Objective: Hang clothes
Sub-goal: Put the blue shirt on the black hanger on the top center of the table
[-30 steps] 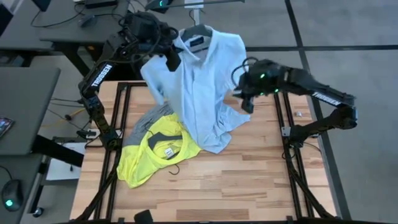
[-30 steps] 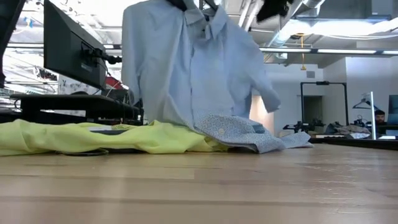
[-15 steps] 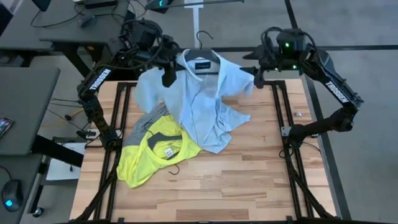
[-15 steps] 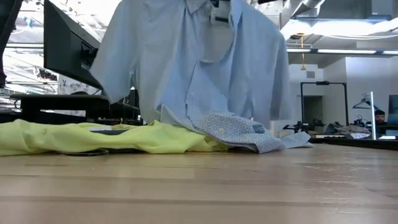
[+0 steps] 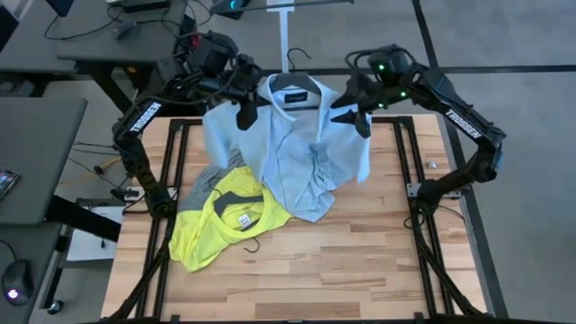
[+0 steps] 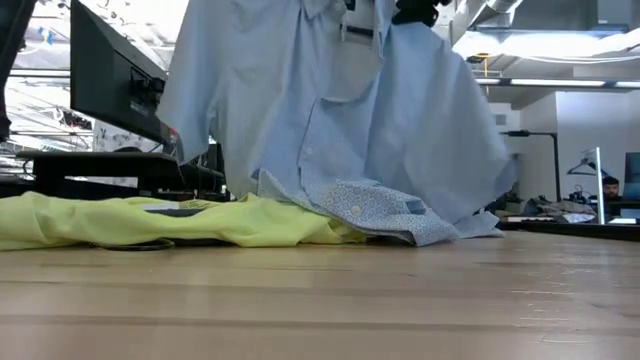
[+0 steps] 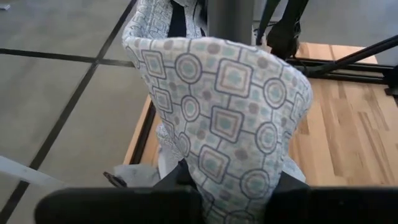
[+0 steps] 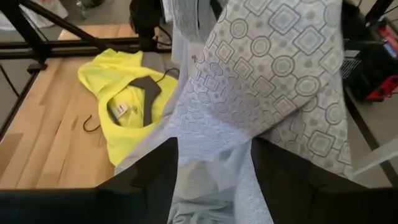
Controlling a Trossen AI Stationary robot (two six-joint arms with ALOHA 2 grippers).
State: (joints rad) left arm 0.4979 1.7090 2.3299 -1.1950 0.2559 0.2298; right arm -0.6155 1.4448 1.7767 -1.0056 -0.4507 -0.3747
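The blue shirt point(image 5: 297, 144) hangs lifted over the table's point(image 5: 360, 270) 12 o'clock edge, its collar on a black hanger point(image 5: 292, 70) and its tail trailing on the wood. The left gripper point(image 5: 245, 110) sits at the shirt's 10 o'clock shoulder with fingers clamped on the cloth, while the right gripper point(image 5: 353, 106) is at the 2 o'clock shoulder, fingers apart with cloth between them. The yellow shirt point(image 5: 220, 225) lies flat at the blue shirt's 7 o'clock, on the grey shirt point(image 5: 202, 184), with a second hanger point(image 8: 146, 87) in its neck.
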